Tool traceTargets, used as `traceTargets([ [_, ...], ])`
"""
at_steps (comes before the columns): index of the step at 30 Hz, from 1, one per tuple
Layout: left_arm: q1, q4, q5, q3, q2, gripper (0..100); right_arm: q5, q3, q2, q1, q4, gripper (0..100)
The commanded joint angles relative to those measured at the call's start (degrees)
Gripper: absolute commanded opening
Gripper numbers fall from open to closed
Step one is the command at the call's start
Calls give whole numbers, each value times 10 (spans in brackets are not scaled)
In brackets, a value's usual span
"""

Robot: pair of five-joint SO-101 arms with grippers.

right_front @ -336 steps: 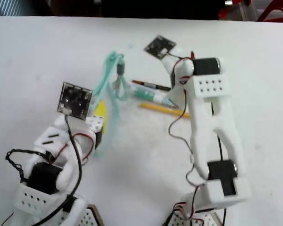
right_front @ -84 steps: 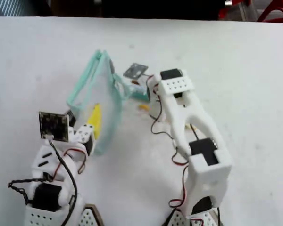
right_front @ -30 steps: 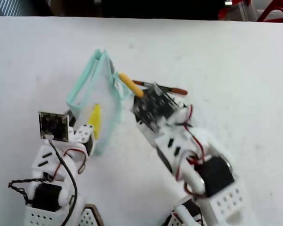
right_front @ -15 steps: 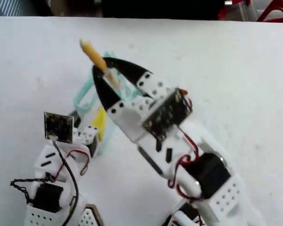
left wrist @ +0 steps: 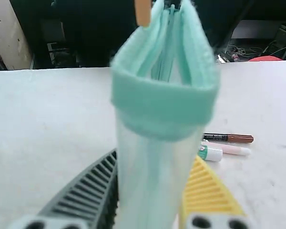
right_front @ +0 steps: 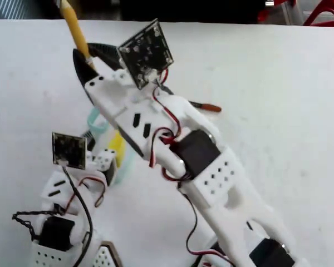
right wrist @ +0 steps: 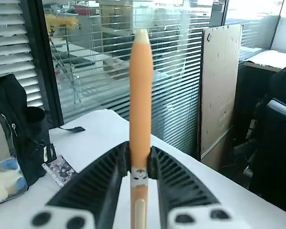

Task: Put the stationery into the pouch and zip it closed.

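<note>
Fingers (right wrist: 105,183) of the right gripper (right wrist: 139,151) are pinched tight on an orange pencil (right wrist: 139,95), which stands up between them with its pale tip uppermost. The left gripper (left wrist: 155,160) is likewise closed, its grey finger on one face and its yellow finger on the other face of the pouch (left wrist: 162,105). Both arms work over a white table (right_front: 278,72). From the high view, the right arm (right_front: 211,172) stretches slantwise across the table, with its gripper (right_front: 88,54) raised near the far left edge and the pencil (right_front: 73,28) tilted up from it. The left arm (right_front: 61,211) sits low at the near left, its gripper (right_front: 112,153) on the pouch (right_front: 94,119), most of which lies hidden under the right arm. The pouch is clear with teal trim, held on edge. Beside it on the table lie a brown pen (left wrist: 227,138) and, just beside that, a pale pink pen and a white-and-teal item.
</note>
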Motion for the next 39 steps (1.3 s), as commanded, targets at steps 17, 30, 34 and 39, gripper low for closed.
traceTargets([
  [17, 7, 1, 0, -4, 1, 173, -4, 18, -48, 22, 34, 17],
  [30, 4, -1, 0, -4, 1, 173, -3, 122, -65, 22, 21, 17],
  [34, 4, -1, 0, -4, 1, 173, -2, 156, -108, 22, 22, 17],
  [39, 4, -1, 0, -4, 1, 173, 20, 165, -130, 20, 28, 50],
])
